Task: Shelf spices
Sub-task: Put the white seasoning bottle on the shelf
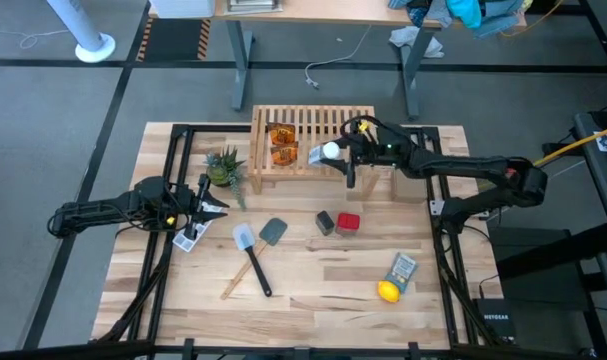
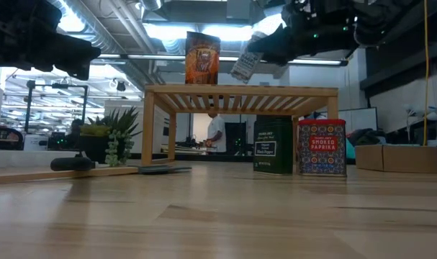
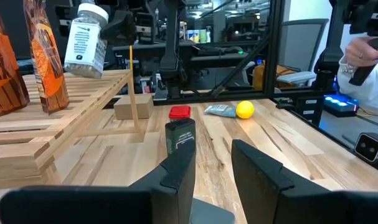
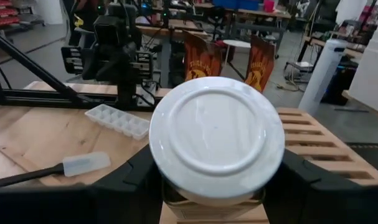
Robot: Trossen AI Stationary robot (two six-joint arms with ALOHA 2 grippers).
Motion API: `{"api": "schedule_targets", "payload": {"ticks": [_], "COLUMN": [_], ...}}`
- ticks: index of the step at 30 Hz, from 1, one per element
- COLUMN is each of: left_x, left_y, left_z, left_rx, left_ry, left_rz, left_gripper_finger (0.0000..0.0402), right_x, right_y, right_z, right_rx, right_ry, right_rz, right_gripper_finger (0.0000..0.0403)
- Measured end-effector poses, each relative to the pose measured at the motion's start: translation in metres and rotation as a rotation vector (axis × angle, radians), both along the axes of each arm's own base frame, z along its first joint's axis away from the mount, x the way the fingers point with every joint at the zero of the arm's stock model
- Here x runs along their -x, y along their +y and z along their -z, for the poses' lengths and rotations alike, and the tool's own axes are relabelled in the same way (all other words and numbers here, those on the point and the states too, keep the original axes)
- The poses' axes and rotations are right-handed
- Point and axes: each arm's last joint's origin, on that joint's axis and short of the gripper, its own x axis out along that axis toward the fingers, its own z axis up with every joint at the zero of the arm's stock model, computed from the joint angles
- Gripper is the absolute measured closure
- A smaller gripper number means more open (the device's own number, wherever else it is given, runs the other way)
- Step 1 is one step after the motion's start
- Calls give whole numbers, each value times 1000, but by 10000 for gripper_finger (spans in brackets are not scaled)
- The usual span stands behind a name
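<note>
The right gripper [image 1: 335,152] clasps the clear white-capped bottle [image 1: 323,153] above the low slatted wooden shelf [image 1: 355,123], near two amber-orange packets [image 1: 282,144]; the left gripper [image 1: 209,205], fingers parted and empty, waits beside the table's left edge.

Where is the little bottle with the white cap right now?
The white-capped bottle is up in the air, held tilted in the right gripper over the wooden shelf, just right of the two orange packets in the high view.

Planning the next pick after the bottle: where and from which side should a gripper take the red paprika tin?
Probably from above, fingers across its two broad flat faces near the top. The red paprika tin stands upright on the table, with the black tin close beside it, so a sideways approach looks crowded.
</note>
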Motion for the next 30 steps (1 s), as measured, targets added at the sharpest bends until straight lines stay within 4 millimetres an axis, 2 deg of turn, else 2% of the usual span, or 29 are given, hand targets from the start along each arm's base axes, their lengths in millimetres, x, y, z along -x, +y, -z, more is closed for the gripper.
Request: {"api": "schedule_targets", "payload": {"ticks": [4,9,15,17,20,23,26,30], "left_x": [0,0,0,0,0,0,0,0], "left_y": [0,0,0,0,0,0,0,0], "left_z": [0,0,0,0,0,0,0,0], "left_rx": [0,0,0,0,0,0,0,0], "left_ry": [0,0,0,0,0,0,0,1], "left_rz": [0,0,0,0,0,0,0,0], "left_gripper_finger": [304,304,304,304,304,304,304,304], "right_x": [-7,-15,-17,-17,-16,-16,-16,-17], "right_y": [-2,-5,-6,-7,-7,-7,-8,-8], "right_z": [2,-5,-5,-4,-4,-4,-4,-6], "right_rx": [14,9,17,25,28,30,33,52], "right_ry": [11,24,74,84,93,94,93,71], "right_rz": [-23,-26,-27,-22,-1,10,22,23], "right_gripper_finger": [203,203,203,182,125,86,70,68]}}
